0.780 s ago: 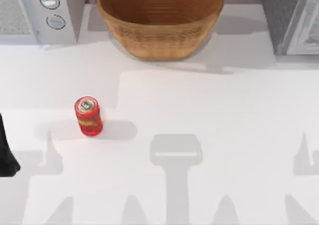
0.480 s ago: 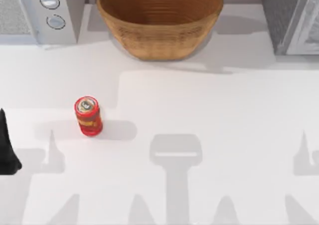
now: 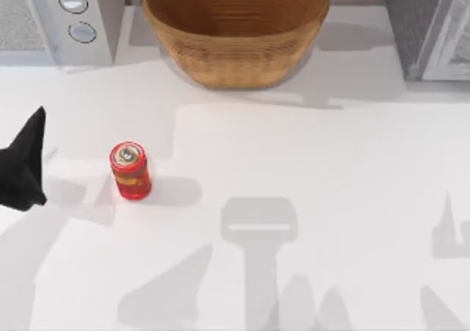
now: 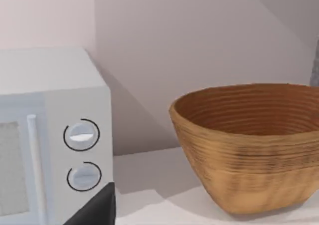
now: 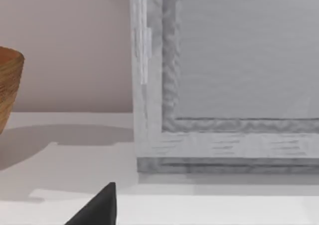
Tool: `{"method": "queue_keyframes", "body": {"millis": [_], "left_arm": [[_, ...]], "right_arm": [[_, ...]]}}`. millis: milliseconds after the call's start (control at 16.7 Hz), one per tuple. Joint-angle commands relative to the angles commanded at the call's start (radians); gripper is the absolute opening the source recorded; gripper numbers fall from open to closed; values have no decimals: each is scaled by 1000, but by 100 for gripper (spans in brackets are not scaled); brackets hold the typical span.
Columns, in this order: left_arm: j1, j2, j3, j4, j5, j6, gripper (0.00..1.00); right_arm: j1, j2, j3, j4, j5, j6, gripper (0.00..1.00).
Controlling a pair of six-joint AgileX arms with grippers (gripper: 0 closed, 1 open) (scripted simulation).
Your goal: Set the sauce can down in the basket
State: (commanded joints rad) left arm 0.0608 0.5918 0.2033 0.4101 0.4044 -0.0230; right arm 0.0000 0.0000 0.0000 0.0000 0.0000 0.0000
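The sauce can (image 3: pixel 131 171) stands upright on the white table at the left, red with a yellow-orange band and a silver top. My left gripper (image 3: pixel 26 166) comes in as a black shape from the table's left edge, level with the can and a short way to its left, not touching it. One of its dark fingers (image 4: pixel 97 210) shows in the left wrist view. The basket (image 3: pixel 235 52), wide, tan and woven, sits at the back centre and also shows as the basket (image 4: pixel 249 150) in the left wrist view. A dark finger (image 5: pixel 97 207) of my right gripper shows in the right wrist view.
A white microwave (image 3: pixel 66 19) with two dials stands at the back left, close to the basket. A grey cabinet-like appliance (image 3: pixel 429 26) fills the back right corner. Open table lies between the can and the basket.
My left gripper has moved farther onto the table from the left edge, toward the back and nearer the can. The can and basket have not moved.
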Motion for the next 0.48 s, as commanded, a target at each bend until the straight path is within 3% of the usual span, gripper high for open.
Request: {"method": "queue_keyframes", "body": {"millis": [480], "left_arm": [[78, 819, 283, 570, 554, -30, 100]], "right_arm": [[0, 0, 0, 0, 0, 0, 100]]}}
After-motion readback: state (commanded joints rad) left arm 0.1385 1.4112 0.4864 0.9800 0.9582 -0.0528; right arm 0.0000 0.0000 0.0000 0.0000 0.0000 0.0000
